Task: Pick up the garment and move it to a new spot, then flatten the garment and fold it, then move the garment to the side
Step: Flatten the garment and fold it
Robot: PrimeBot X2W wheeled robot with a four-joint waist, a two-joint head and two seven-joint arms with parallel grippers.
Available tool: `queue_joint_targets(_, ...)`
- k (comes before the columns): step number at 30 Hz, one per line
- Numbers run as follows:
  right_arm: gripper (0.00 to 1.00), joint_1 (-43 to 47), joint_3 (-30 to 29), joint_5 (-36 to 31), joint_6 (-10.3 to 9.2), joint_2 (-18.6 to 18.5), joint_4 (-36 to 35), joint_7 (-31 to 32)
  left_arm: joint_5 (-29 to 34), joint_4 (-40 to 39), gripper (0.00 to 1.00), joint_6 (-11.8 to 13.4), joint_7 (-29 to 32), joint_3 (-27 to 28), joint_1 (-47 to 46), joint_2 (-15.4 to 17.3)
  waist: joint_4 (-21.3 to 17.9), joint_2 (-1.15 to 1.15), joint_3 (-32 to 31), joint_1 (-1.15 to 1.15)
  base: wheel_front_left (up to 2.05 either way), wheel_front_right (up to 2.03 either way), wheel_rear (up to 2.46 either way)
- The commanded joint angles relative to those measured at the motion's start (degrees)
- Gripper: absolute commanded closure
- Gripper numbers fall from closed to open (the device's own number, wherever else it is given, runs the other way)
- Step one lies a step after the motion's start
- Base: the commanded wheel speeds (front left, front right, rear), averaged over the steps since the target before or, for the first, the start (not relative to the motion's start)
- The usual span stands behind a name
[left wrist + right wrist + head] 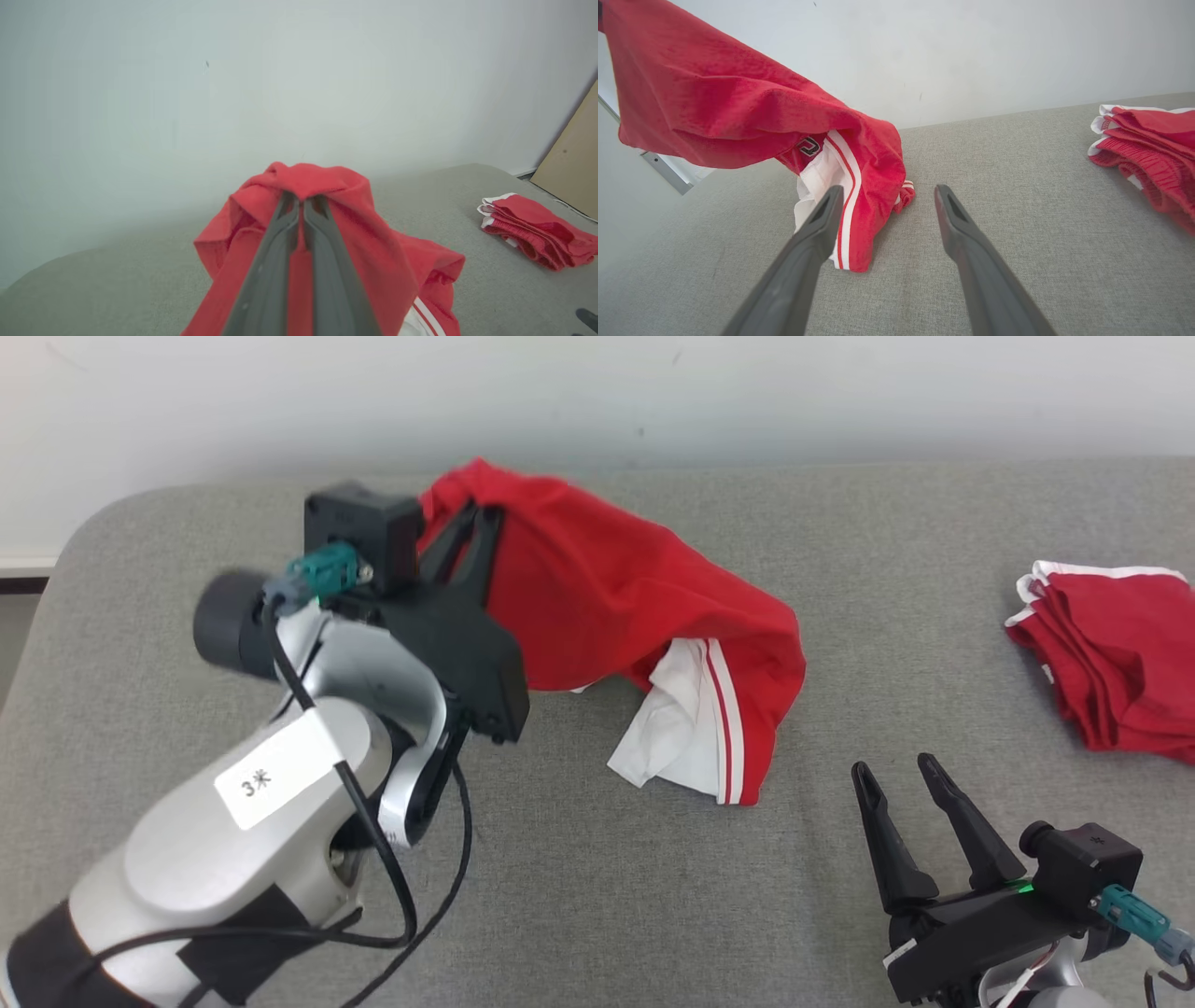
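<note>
Head view: my left gripper (478, 515) pinches the crumpled red fabric garment with white trim (607, 597) near the far edge of the grey upholstered tabletop (653, 896). One end is raised and the hem trails toward the middle, presumably for carrying. My right gripper (893, 767) sits spread at the near right corner, and a folded red-and-white stack (1111, 653) lies by the right edge.

Left wrist view confirms my fingers (275, 261) are pressed together on a cloth fold.

Right wrist view, from low down, adds the gap under the lifted cloth and a black logo patch (810, 145).
</note>
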Motion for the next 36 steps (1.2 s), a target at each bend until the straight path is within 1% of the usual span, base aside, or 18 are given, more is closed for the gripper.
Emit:
queue_joint_targets(1,0.0,0.3,0.0,0.6,-0.01,-0.1,0.1,-0.4,0.8,-1.0,1.0,0.4,0.0,0.2,-1.6,0.3,-0.4,0.0,-0.4,0.0,0.0,0.0,0.0)
queue_joint_targets(6,0.0,0.5,0.2,0.9,-0.01,-0.1,0.5,-0.7,2.6,-3.2,1.0,0.2,-0.6,0.7,-4.8,0.0,-0.9,0.0,-0.9,0.0,0.0,0.0,0.0)
queue_joint_targets(10,0.0,0.5,0.3,1.2,-0.01,-0.1,0.8,-1.0,3.0,-3.8,1.0,-0.4,0.4,0.6,-8.1,-1.0,-1.3,0.0,-1.4,0.0,0.0,0.0,0.0)
queue_joint_targets(18,0.0,0.3,0.5,1.5,-0.01,-0.1,1.2,-1.4,4.6,-5.2,1.0,-1.9,0.8,0.5,-15.6,-5.8,-1.5,0.0,-1.5,0.0,0.0,0.0,0.0)
queue_joint_targets(23,0.0,0.3,0.9,1.8,-0.01,-0.1,1.5,-1.7,5.0,-4.3,1.0,-2.5,0.7,0.8,-19.1,-8.5,-1.9,0.0,-1.5,0.0,0.0,0.0,0.0)
queue_joint_targets(26,0.0,0.5,1.1,1.9,-0.01,-0.1,1.8,-2.1,5.3,-3.2,1.0,-2.5,0.5,1.4,-21.1,-9.7,-2.2,0.0,-1.4,0.0,0.0,0.0,0.0)
queue_joint_targets(30,0.0,0.4,1.2,2.2,-0.01,-0.1,2.0,-2.4,4.9,-3.0,1.0,-1.7,0.5,2.3,-22.4,-11.0,-2.4,0.0,-1.0,0.0,0.0,0.0,0.0)
queue_joint_targets(32,0.0,0.1,1.3,2.2,-0.01,-0.1,2.1,-2.6,4.6,-2.2,1.0,-1.0,0.8,2.5,-21.9,-10.8,-2.5,0.0,-0.8,0.0,0.0,0.0,0.0)
queue_joint_targets(33,0.0,-0.2,1.4,2.3,-0.01,-0.1,2.2,-2.6,3.9,-0.7,1.0,-0.7,1.3,2.3,-20.3,-10.4,-2.7,0.0,-0.3,0.0,0.0,0.0,0.0)
queue_joint_targets(36,0.0,-0.7,1.5,2.4,-0.01,-0.1,2.3,-2.9,2.6,3.3,1.0,-0.7,2.6,1.4,-17.2,-9.1,-2.8,0.0,0.4,0.0,0.0,0.0,0.0)
